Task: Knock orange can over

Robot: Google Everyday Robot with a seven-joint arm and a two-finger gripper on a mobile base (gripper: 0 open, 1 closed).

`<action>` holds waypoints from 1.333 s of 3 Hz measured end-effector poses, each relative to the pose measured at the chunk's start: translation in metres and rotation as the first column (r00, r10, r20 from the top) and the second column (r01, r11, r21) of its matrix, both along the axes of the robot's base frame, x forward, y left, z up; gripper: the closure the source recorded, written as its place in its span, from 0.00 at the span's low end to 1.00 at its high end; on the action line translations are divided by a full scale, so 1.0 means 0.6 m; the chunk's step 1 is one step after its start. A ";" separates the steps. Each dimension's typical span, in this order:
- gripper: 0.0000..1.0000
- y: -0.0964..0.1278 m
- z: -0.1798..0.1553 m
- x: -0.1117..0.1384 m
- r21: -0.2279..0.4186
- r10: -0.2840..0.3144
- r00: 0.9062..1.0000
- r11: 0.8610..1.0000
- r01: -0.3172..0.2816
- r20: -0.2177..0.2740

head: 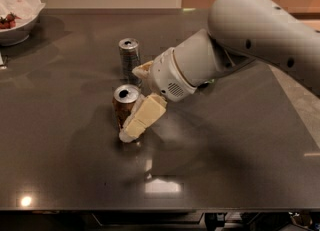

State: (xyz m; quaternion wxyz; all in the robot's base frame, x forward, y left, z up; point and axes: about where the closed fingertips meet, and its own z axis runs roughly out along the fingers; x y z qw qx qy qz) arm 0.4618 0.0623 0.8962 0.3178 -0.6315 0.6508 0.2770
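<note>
The orange can stands on the dark table, left of centre, its silver top with the pull-tab hole facing up. My gripper comes in from the right on the white arm. Its fingers are spread apart. The near cream finger lies against the can's right and front side, its tip still above the tabletop. The far finger shows behind the can, next to the slimmer can. The can's lower right side is hidden by the near finger.
A slimmer silver-grey can stands upright just behind the orange can. A white bowl with red food sits at the far left corner. The table's right edge borders a lighter floor.
</note>
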 end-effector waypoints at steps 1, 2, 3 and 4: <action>0.17 0.008 -0.005 -0.005 0.005 0.004 1.000 1.000 -0.004 -0.003; 0.41 0.010 -0.003 -0.008 0.007 0.003 1.000 1.000 -0.003 -0.004; 0.64 0.005 0.007 -0.009 -0.019 -0.004 1.000 1.000 0.004 0.000; 0.88 -0.019 0.026 -0.007 -0.105 -0.024 1.000 0.994 0.025 0.013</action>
